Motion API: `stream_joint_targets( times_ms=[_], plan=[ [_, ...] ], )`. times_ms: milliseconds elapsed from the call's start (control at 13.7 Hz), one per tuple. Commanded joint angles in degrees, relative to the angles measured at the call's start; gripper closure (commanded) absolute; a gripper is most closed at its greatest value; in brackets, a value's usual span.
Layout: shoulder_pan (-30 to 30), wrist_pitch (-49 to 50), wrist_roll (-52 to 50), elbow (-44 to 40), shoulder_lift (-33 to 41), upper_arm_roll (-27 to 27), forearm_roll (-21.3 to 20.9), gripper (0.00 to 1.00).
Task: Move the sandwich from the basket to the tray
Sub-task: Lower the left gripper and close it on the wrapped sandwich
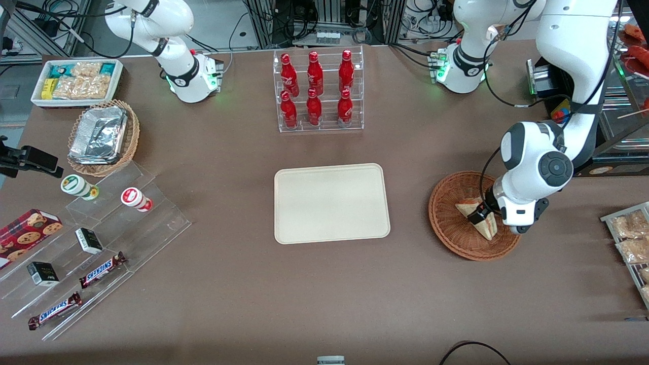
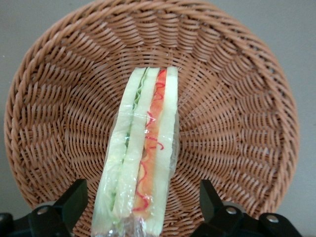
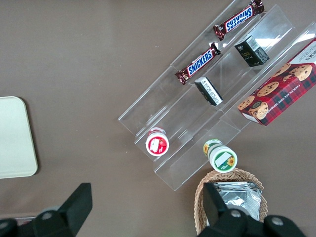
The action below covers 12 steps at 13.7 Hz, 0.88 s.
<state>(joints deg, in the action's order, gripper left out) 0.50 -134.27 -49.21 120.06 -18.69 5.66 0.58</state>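
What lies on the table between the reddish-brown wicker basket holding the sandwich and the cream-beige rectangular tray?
Only bare brown tabletop, per the front view. The basket and tray sit apart. The gripper is open, still above the sandwich.

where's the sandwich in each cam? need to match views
Front view: sandwich lies in the reddish-brown basket toward the working arm's end of the table, with the gripper still above it.
Left wrist view: sandwich seen edge-on, filling layers showing, between the open gripper's fingers.
Right wrist view: not in it.
Shared landmark: the basket under the sandwich in the front and left wrist views; the tray links the front and right wrist views.
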Motion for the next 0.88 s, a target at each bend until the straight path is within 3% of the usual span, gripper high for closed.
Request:
stream_joint_targets(
  times_ms=[0,73,146,220,512,805],
  plan=[
    [0.5,-0.4,-0.8,-0.8,-1.3,-0.3,0.3,0.03],
    [0.5,0.1,-0.6,-0.7,-1.3,-0.2,0.2,0.44],
    [0.5,0.6,0.2,-0.5,-1.1,-0.3,-0.1,0.92],
    [0.5,1.5,2.3,-0.6,-0.8,-0.3,-0.4,1.0],
    [0.5,7.6,6.4,-1.8,2.9,-0.3,-0.4,1.0],
    [4.0,17.8,7.2,-9.3,3.1,0.8,-0.5,1.0]
  ],
)
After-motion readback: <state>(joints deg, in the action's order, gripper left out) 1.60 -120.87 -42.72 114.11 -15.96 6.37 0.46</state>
